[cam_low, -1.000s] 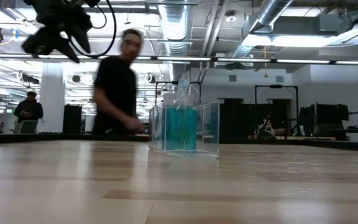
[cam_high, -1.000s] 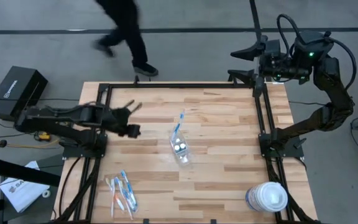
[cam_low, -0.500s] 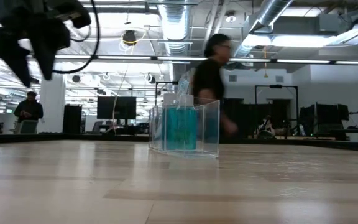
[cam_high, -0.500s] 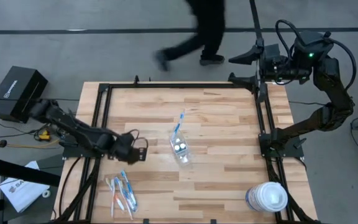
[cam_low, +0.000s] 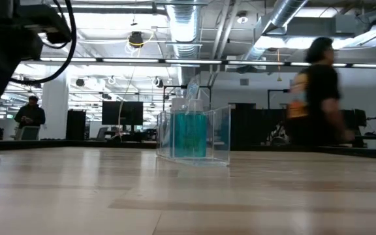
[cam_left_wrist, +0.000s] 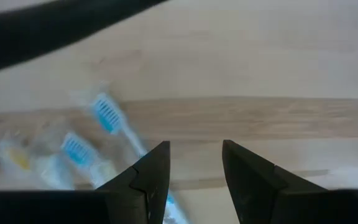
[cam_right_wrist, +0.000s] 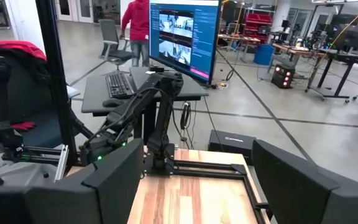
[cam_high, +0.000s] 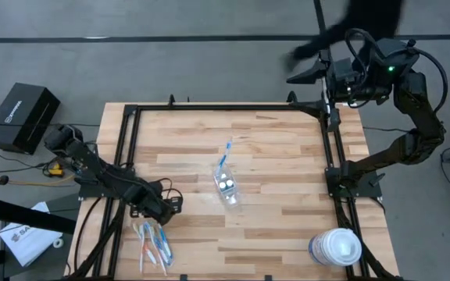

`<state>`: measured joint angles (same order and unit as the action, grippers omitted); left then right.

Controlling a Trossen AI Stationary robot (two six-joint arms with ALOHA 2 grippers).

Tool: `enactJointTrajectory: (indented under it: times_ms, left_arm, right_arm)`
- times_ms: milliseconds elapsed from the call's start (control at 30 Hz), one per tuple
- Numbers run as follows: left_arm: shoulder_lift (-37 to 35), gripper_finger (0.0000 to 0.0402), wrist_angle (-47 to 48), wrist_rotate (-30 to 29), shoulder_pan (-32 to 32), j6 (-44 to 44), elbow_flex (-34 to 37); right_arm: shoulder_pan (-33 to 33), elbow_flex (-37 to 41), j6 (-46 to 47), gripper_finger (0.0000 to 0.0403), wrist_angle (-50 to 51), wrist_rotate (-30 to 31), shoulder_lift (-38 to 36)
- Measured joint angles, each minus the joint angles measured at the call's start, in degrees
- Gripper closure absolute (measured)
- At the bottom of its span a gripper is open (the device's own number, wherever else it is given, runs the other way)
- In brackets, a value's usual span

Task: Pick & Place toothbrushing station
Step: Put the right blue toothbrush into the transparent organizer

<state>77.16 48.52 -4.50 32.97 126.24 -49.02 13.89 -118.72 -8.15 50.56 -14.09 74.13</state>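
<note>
Several toothbrushes [cam_high: 153, 239] lie near the counter's [cam_high: 287, 164] front-left corner from above; the left pincer [cam_high: 166, 206], down from mid-counter a second ago, hangs just beside them, presumably to take one to the clear holder [cam_high: 226, 187]. Level view: teal bottles stand in the holder. Left wrist: fingers [cam_left_wrist: 151, 174] partly spread, empty, over brush heads [cam_left_wrist: 107, 115]. Right pincer [cam_right_wrist: 191, 180] wide, parked high.

Open right hand [cam_right_wrist: 191, 180]; left arm [cam_right_wrist: 129, 118] beyond; monitor [cam_right_wrist: 182, 37].
</note>
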Motion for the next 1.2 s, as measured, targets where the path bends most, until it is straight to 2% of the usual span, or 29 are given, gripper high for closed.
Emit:
enactJointTrajectory:
  times_ms: [300, 433, 533, 667, 967, 1067, 1200]
  left_arm:
    - [-0.2, 0.0297, -2.4, -5.7, 0.3, -2.9, -0.2]
    - [-0.2, 0.0317, -2.0, -5.8, 0.7, -2.2, 0.0]
    - [-0.2, 0.0317, -1.9, -5.7, 1.2, -1.6, 0.0]
    - [-0.2, 0.0295, -0.4, -5.1, 2.2, -1.1, 0.0]
    - [-0.2, 0.0207, 3.3, -1.7, 2.3, -0.3, 0.0]
    - [0.0, 0.0196, 5.2, 0.4, 2.3, -0.1, 0.2]
    - [0.3, 0.0201, 4.3, 2.3, 2.7, 0.1, 2.3]
  right_arm:
    - [0.1, 0.0, -0.4, 0.0113, 0.2, 0.0, 0.1]
    - [0.1, 0.0, -0.4, 0.0113, 0.4, 0.0, 0.2]
    - [0.1, 0.0, 0.2, 0.0113, 0.4, 0.0, 0.2]
    - [0.1, 0.0, 0.5, 0.0113, 0.5, 0.0, 0.2]
    - [0.1, 0.0, 0.7, 0.0113, 1.5, 0.0, 0.2]
    - [0.1, 0.0, 0.8, 0.0113, 2.1, 0.0, 0.2]
    - [0.1, 0.0, 1.8, 0.0113, 2.3, 0.1, 0.2]
